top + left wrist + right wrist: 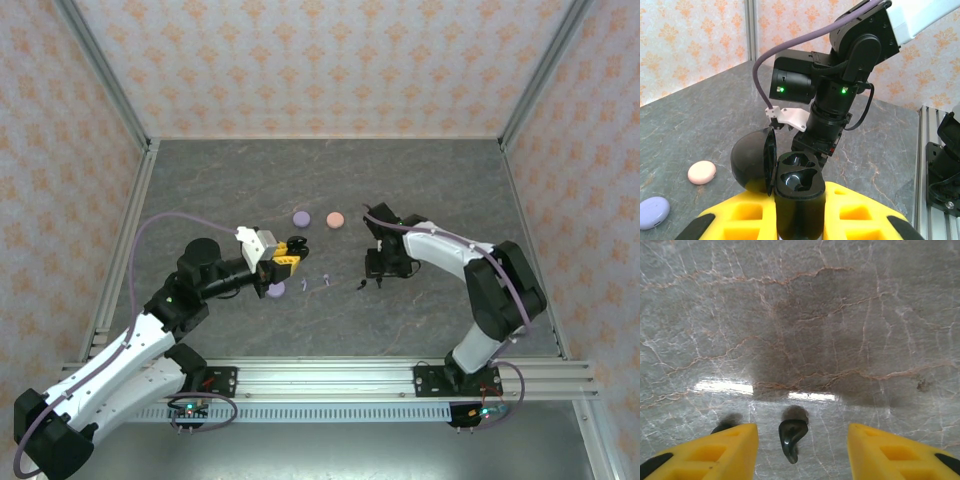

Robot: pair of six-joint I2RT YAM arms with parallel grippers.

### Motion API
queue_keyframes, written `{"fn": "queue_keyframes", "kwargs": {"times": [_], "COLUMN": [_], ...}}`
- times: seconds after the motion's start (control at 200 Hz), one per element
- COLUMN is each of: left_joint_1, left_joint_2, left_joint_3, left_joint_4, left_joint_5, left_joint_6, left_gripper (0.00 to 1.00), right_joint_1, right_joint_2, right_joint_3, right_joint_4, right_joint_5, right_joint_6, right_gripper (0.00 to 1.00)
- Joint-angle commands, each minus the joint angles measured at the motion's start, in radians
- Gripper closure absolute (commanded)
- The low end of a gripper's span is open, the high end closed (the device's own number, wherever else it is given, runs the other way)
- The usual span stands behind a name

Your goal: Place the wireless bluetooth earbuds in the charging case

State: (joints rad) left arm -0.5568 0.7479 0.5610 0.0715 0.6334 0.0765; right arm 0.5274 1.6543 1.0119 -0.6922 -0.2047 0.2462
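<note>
My left gripper [800, 205] is shut on the black charging case [799, 182], held upright above the table. The case's round lid [751, 160] is swung open to the left and both of its wells are empty. In the top view this gripper [285, 256] hovers left of centre. A black earbud [792, 437] lies on the table between the yellow fingers of my right gripper [802, 440], which stands open without touching it. A second black earbud [724, 426] peeks out behind the left finger [715, 452]. Two tiny pale earbuds [327, 281] lie between the arms.
A lavender case [301, 218] and a pink case [335, 219] sit shut behind the grippers. Another lavender case [276, 290] lies under my left gripper. The right arm [840, 90] stands to the right of the held case. Patterned walls enclose the grey marbled table [430, 190].
</note>
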Motion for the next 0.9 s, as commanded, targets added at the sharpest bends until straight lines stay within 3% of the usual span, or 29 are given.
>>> {"fn": "queue_keyframes", "kwargs": {"times": [0.0,0.896], "left_joint_1": [-0.007,-0.006], "left_joint_2": [-0.014,0.009], "left_joint_3": [-0.01,0.005], "left_joint_4": [0.013,0.003], "left_joint_5": [-0.021,-0.03], "left_joint_6": [0.0,0.004], "left_gripper": [1.0,1.0], "right_joint_1": [-0.001,-0.001], "right_joint_2": [0.028,0.077], "right_joint_3": [0.017,0.026], "right_joint_4": [-0.029,-0.025], "right_joint_5": [-0.008,-0.05], "right_joint_6": [-0.002,-0.009], "right_gripper": [0.52,0.76]}}
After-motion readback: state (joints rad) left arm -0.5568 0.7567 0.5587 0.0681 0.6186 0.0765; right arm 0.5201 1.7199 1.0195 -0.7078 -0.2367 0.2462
